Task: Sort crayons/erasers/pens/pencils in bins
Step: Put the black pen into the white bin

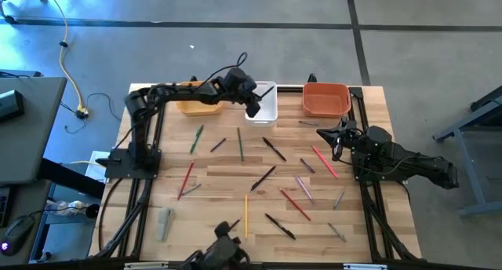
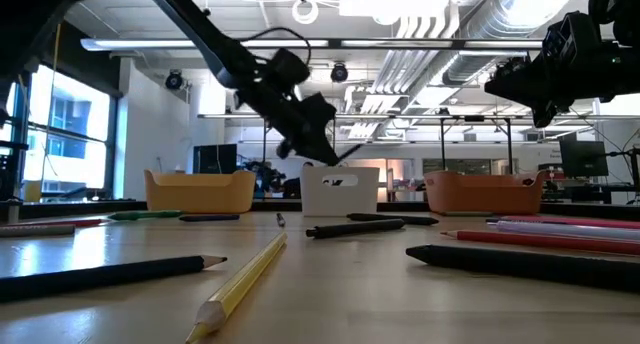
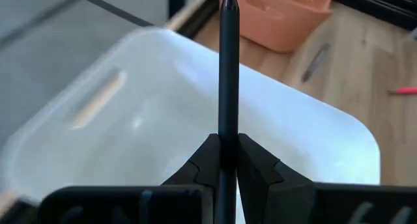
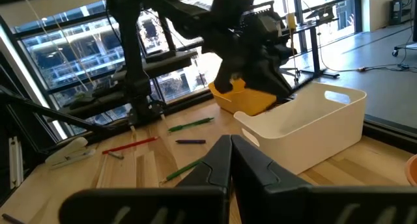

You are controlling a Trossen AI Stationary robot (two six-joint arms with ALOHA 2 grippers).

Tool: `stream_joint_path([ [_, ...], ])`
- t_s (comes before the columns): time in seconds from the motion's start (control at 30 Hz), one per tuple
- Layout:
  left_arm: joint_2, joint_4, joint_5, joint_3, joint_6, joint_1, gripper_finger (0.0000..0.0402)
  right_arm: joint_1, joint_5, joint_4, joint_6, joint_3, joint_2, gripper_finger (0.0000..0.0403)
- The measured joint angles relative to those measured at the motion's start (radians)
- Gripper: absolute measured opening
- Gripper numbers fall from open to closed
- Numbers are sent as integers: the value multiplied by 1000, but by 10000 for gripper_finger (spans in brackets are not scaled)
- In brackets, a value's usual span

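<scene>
Inspection finding: my left gripper (image 1: 253,107) hangs over the white bin (image 1: 262,111), jaws closed tight on a black pen (image 3: 227,87). The pen runs straight out between the jaws, its tip pointing past the white bin's far rim toward the orange bin (image 3: 287,15). In the low view the pen's end slants up just above the white bin (image 2: 340,189), clear of its rim. I see nothing lying inside the white bin.

My right gripper (image 1: 336,136) waits beside and in front of the orange bin (image 1: 326,99), above the table (image 1: 220,172), jaws fully closed and holding nothing. Its wrist view looks across to the white bin (image 4: 313,129) and my left gripper (image 4: 273,71) above it.

Bins stand in one row along the table's far edge: the yellow bin (image 1: 199,105) on one side of the white bin, the orange bin on the other.

Loose stock lies on the table in front of the white bin, well apart from it: a green pen (image 1: 196,139), several black pens, red pencils (image 1: 185,180) and a yellow pencil (image 1: 245,213). More red pencils lie near my right gripper. In the low view the yellow pencil (image 2: 240,284) lies nearest the camera, a black pen (image 2: 355,227) between it and the white bin.
</scene>
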Motion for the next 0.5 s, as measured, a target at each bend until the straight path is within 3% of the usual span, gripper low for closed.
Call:
stream_joint_path([
  [0.17,75,-35,10,58,2,6,19,0,0,0,0,0,0,0],
  [0.5,94,-105,-3,84,12,22,20,0,0,0,0,0,0,0],
])
